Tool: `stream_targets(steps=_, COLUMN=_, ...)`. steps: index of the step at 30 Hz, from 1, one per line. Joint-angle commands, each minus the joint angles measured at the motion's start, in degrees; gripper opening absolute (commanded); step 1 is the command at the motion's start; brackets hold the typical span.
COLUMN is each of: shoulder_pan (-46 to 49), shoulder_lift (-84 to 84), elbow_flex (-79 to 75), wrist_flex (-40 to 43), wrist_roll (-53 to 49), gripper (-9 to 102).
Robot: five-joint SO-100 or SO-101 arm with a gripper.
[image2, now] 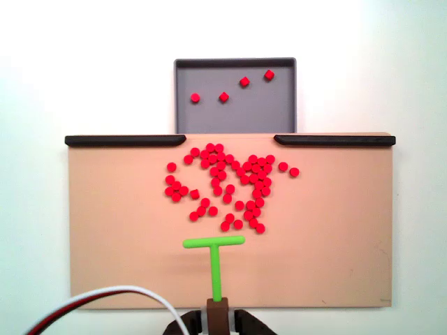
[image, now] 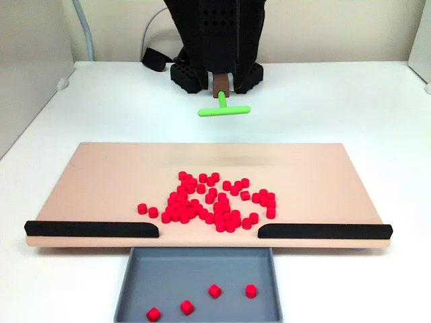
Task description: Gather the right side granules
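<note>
We saw the gripper [image2: 216, 315] squeezing the green tool [image2: 214, 252], and thought a fast push could knock granules [image2: 227, 183] off the board [image2: 112, 230].

hand [image2: 216, 322]: cut by bottom edge | arm [image: 214, 33]: top cropped

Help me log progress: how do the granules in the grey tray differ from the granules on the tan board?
The granules in the grey tray number four; the granules on the tan board number dozens. The tray ones lie spread apart in a loose row; the board ones crowd together, many touching. The tray ones are past the gap between the black rails; the board ones are not. Both are small, bright red and alike in shape.
</note>
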Motion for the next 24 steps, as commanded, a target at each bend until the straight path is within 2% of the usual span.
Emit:
stream_targets(steps=1, shoulder_pan=-0.44, shoulder_lift=2.55, elbow_flex=-0.44, wrist_flex=-0.35, wrist_roll=0.44, gripper=0)
stream_targets(steps=24, shoulder_pan=1.05, shoulder_lift=1.58, elbow_flex=-1.23, wrist_flex=-0.26, wrist_roll=0.62, gripper=0)
